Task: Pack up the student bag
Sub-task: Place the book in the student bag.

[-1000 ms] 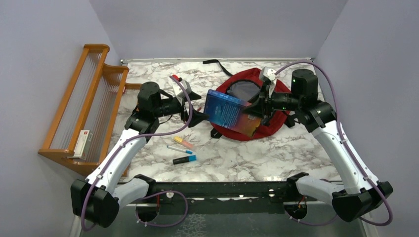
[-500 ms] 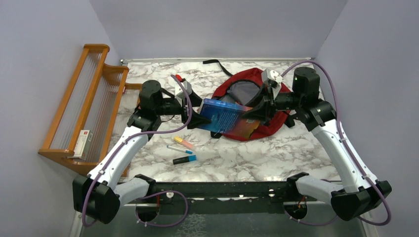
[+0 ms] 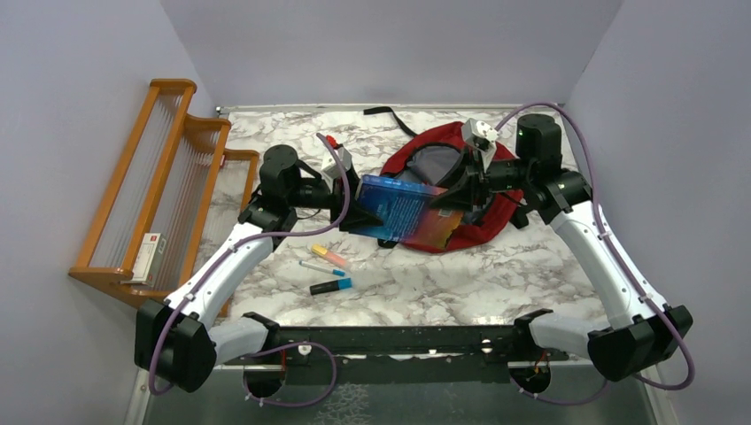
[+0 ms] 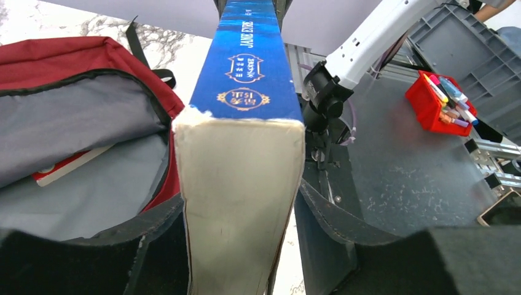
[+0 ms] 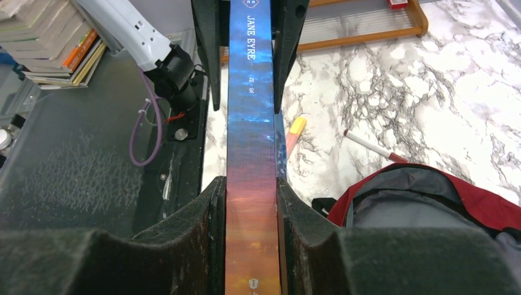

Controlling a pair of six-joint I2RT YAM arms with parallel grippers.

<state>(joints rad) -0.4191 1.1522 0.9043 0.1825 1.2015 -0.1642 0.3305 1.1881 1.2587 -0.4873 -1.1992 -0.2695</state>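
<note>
The student bag (image 3: 443,150) is a red backpack lying open at the back centre, with its grey lining showing. It also shows in the left wrist view (image 4: 74,110) and the right wrist view (image 5: 430,203). My right gripper (image 3: 449,200) is shut on a blue and orange book (image 3: 403,212), pads on both covers, and holds it in the air in front of the bag. The spine shows in the right wrist view (image 5: 250,123). My left gripper (image 3: 356,212) is open, its jaws either side of the book's left end (image 4: 239,184), with a gap beside one finger.
Two highlighters (image 3: 329,257) (image 3: 330,286) and a pen (image 3: 321,267) lie on the marble below the book. A red-capped marker (image 3: 329,140) lies near the left wrist. A wooden rack (image 3: 168,177) holding a small box (image 3: 149,257) stands at the left. A red and white flat item (image 4: 67,172) lies inside the bag.
My left gripper has moved right until its jaws straddle the book's left end. My right gripper has turned the book flatter.
</note>
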